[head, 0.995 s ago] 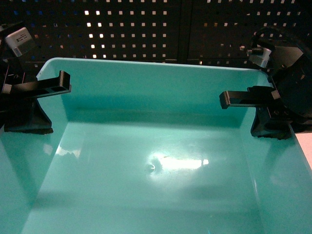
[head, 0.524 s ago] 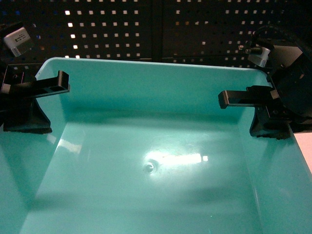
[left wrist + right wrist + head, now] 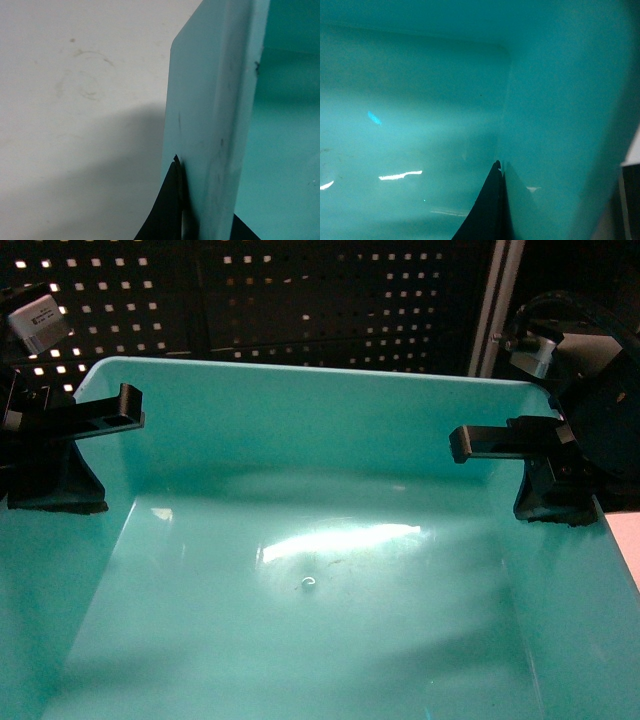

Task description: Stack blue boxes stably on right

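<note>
One blue box [image 3: 320, 640], a shallow turquoise tub with a plain inside, fills the head view and is held up close to the camera. My left gripper [image 3: 118, 412] is shut on its left wall, with one black finger inside the tub. My right gripper [image 3: 472, 444] is shut on its right wall in the same way. In the left wrist view the box wall [image 3: 210, 100] runs between the dark fingers of the left gripper [image 3: 205, 220]. The right wrist view shows the inside of the box [image 3: 420, 100] and the right gripper [image 3: 502, 200] pinching the wall. The right gripper's outer finger is hidden.
A black pegboard wall [image 3: 300, 300] stands behind the tub, with a pale upright post [image 3: 492, 310] at the upper right. A pale floor [image 3: 75, 100] lies below the tub's left side. A pinkish surface [image 3: 625, 540] shows at the right edge.
The pegboard behind has slid to the left and the pale post has come into view at the upper right. The tub and both grippers keep the same place in the view.
</note>
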Robot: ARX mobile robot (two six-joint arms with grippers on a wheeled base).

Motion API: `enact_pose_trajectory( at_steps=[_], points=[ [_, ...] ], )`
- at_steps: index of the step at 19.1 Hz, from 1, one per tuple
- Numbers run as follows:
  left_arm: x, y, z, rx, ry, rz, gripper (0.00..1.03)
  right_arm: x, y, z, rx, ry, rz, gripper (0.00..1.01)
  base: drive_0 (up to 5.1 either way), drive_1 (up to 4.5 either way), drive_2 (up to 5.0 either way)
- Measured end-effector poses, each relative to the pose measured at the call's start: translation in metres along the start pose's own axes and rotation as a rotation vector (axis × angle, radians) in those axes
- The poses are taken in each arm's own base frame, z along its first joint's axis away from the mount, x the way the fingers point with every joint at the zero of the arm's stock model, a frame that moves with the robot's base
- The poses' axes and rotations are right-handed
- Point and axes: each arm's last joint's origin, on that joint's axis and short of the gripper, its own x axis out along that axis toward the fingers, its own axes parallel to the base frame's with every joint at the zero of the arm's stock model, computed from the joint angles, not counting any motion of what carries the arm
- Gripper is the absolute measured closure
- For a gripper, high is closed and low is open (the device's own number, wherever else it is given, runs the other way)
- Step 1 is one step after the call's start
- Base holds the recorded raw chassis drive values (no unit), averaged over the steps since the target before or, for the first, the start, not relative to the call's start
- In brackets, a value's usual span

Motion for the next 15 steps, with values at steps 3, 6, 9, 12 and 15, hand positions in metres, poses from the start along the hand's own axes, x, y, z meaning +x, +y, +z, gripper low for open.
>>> enact_pose_trajectory(
  at_steps=[3,6,9,12,15],
  points=[
    [0.0,-0.0001,0.0,0.0,0.0,0.0,1.01,0.0,-0.0001,0.0001,0.0,0.0,0.0,0.99,2.3,-6.23,-0.8],
    [-0.0007,-0.0004,0.0002,0.001,-0.003,0.0,1.01,-0.0001,-0.0001,0.0002,0.0,-0.001,0.001,0.99,1.1,-4.96,-0.7],
    [-0.0014,-0.0034,-0.0003,0.008,-0.003,-0.011,1.01,-0.0024,-0.004,0.0013,0.01,-0.006,-0.006,0.99,-1.4,-1.37,-1.4],
    [-0.0013,-0.003,-0.0003,0.008,-0.003,-0.01,1.01,-0.0021,-0.0038,0.0012,0.009,-0.004,-0.004,0.99,-1.4,-1.37,-1.4],
    [-0.0013,-0.0019,0.0,0.005,-0.003,-0.007,1.01,-0.0017,-0.0032,0.0011,0.008,-0.004,-0.001,0.99,-1.4,-1.37,-1.4]
  ],
)
